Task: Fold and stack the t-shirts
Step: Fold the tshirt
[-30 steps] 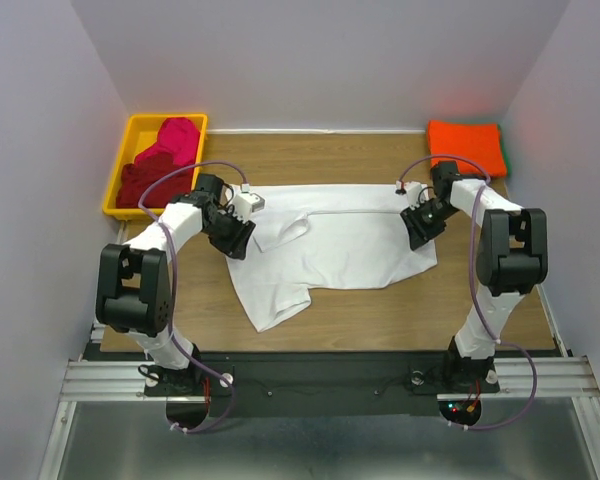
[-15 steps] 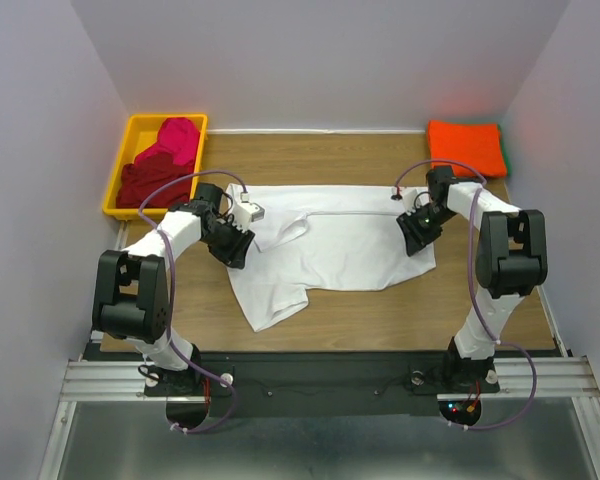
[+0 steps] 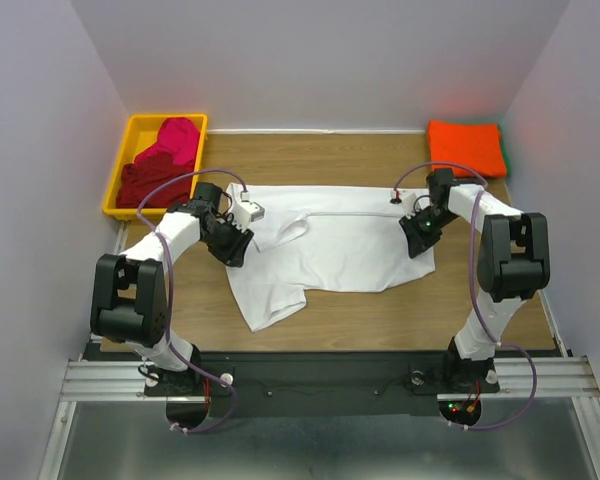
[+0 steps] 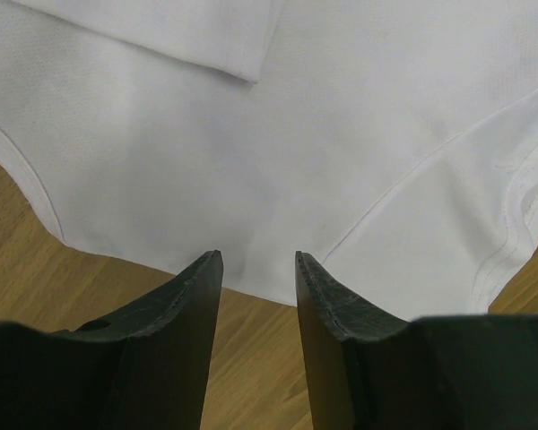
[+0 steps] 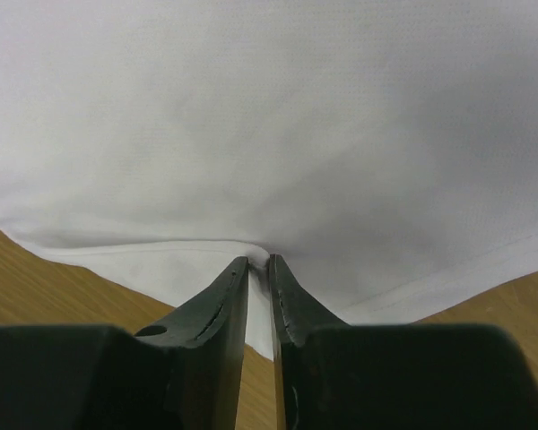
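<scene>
The white t-shirt (image 3: 335, 250) lies long axis left-right mid-frame; right pincer (image 5: 258, 262) pinches its right edge; left pincer (image 4: 257, 260), jaws apart, hovers over its left edge

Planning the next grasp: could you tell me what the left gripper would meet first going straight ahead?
Probably the white t-shirt: its near edge lies just ahead of the left gripper, jaws open.

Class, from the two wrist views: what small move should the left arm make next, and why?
Probably close the left fingers on the white t-shirt. They stand open over the cloth's edge, while the right fingers pinch the opposite edge, so a fold likely needs both holds.
</scene>
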Available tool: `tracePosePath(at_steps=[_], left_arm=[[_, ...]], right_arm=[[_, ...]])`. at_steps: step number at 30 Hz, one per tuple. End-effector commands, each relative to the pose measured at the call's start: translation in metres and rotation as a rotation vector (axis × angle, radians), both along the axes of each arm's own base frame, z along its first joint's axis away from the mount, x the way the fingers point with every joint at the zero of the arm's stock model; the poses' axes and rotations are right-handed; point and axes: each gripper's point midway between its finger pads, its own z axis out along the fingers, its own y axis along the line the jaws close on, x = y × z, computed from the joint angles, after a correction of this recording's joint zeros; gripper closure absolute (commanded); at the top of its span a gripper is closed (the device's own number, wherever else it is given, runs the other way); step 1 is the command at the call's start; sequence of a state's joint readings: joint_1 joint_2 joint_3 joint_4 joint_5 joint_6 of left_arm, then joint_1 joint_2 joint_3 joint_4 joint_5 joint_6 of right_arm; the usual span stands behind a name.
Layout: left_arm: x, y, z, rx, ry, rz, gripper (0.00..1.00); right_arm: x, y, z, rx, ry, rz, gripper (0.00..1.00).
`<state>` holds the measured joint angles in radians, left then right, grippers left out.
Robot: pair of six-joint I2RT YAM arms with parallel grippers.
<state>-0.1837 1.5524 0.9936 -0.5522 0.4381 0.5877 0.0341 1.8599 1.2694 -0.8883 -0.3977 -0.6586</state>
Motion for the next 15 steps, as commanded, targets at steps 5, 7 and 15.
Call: tracePosePath(at_steps=[5, 7, 15], left_arm=[[-0.026, 0.010, 0.017, 0.039, -0.066, -0.101, 0.53], [-0.034, 0.013, 0.013, 0.054, -0.064, -0.136, 0.54], [-0.060, 0.014, -0.004, 0.144, -0.094, -0.286, 0.55]], right_arm=[[-0.009, -0.003, 0.041, -0.019, -0.094, 0.032, 0.99], [-0.012, -0.004, 0.050, -0.023, -0.120, 0.034, 0.99], [-0.037, -0.018, 0.048, -0.099, -0.120, 0.058, 0.99]])
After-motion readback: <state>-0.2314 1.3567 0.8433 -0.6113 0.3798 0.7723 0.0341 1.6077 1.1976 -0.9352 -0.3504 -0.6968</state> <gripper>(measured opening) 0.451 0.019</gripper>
